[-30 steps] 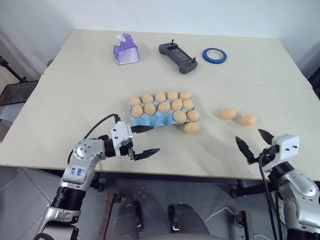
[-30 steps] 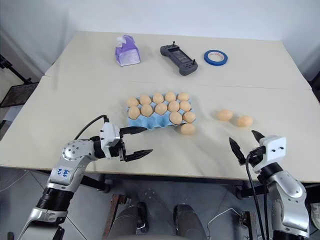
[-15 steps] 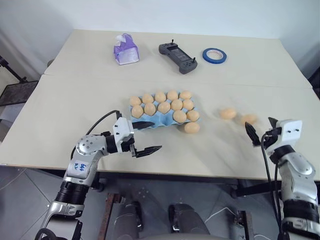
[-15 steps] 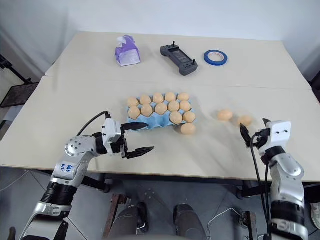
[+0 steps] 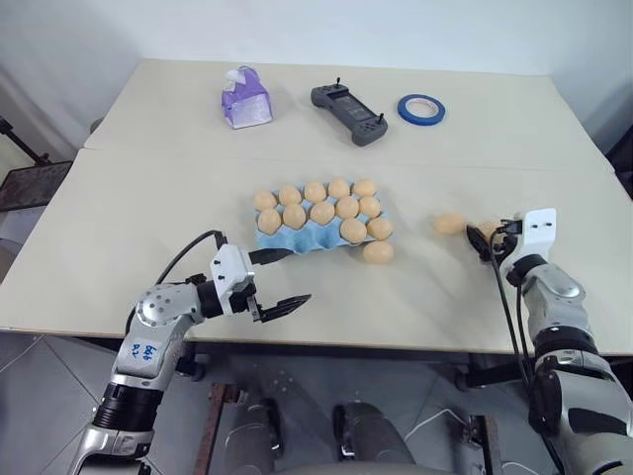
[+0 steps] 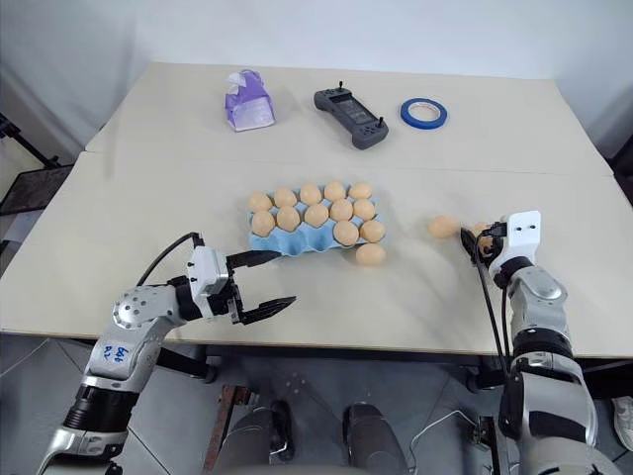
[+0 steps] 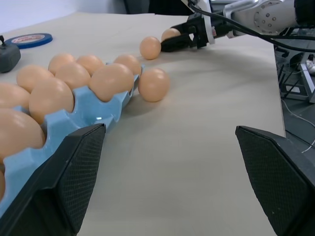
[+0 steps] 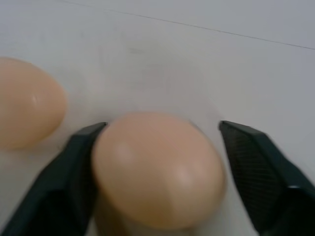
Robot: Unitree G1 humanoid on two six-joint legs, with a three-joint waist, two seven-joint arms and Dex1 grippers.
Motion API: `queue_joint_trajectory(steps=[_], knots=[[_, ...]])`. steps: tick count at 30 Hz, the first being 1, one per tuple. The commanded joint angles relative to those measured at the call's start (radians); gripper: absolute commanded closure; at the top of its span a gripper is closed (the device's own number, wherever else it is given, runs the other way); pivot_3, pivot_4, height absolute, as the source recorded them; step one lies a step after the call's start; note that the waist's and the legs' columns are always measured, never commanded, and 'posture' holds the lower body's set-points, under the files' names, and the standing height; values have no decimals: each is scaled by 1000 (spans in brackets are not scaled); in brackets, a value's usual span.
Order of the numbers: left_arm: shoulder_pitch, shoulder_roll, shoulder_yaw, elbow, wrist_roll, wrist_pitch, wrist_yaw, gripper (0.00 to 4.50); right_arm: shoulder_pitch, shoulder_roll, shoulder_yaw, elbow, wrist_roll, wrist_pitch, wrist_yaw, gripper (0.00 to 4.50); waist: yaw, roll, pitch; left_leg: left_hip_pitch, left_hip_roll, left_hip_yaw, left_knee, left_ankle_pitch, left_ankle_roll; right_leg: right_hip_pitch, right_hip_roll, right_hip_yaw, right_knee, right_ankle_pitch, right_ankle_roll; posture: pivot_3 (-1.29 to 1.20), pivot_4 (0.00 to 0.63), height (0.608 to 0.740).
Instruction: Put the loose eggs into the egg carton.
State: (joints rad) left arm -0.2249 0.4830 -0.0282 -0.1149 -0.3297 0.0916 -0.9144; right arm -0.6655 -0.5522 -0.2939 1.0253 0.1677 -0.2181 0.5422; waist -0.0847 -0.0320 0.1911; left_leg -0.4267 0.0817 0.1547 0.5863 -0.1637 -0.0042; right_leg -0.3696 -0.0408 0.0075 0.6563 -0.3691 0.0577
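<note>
The light blue egg carton (image 5: 297, 240) lies mid-table with several tan eggs in its cups. One loose egg (image 5: 378, 252) rests against its front right corner. Two more lie to the right: a free egg (image 5: 448, 224), and an egg (image 8: 157, 172) still resting on the table, with my right gripper (image 5: 485, 237) closing on its sides. My left gripper (image 5: 280, 279) hovers open and empty near the carton's front left corner, its upper finger over the carton's front edge. From the left wrist, the carton (image 7: 74, 128) stands on one side and the right gripper (image 7: 182, 42) far off.
A purple tissue pack (image 5: 245, 99), a black handheld controller (image 5: 348, 102) and a blue tape roll (image 5: 420, 108) sit along the far part of the table. The table's front edge runs just below both grippers.
My right gripper has moved forward to the rightmost loose egg and narrowed slightly around it. The left gripper has barely moved and stays open.
</note>
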Motion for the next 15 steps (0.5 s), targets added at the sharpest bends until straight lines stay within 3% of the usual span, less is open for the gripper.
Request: queue_joint_trajectory(steps=[1, 2, 7, 15], knots=[[8, 13, 51, -48, -29, 10, 27, 0, -14, -7, -3, -18, 12, -47, 29, 2041, 0, 0, 0, 0, 0, 0, 0, -1, 1, 0, 0, 0, 0, 0, 0, 0, 150, 740], [15, 16, 65, -50, -29, 12, 36, 0, -2, -7, -1, -47, 17, -59, 41, 2231, 0, 0, 0, 0, 0, 0, 0, -1, 1, 0, 0, 0, 0, 0, 0, 0, 150, 740], [56, 34, 136, -47, -32, 11, 72, 0, 62, 12, 18, -317, 57, -52, 96, 2231, -3, 1, 0, 0, 0, 0, -1, -1, 2, -1, 0, 0, 0, 0, 0, 0, 150, 740], [134, 58, 216, -21, -34, 1, 89, 0, 125, 130, 202, -881, 188, 286, 181, 2231, -1, 1, 1, 0, 2, 0, -3, 0, -1, -4, 1, 0, 4, 0, -1, 0, 150, 740]])
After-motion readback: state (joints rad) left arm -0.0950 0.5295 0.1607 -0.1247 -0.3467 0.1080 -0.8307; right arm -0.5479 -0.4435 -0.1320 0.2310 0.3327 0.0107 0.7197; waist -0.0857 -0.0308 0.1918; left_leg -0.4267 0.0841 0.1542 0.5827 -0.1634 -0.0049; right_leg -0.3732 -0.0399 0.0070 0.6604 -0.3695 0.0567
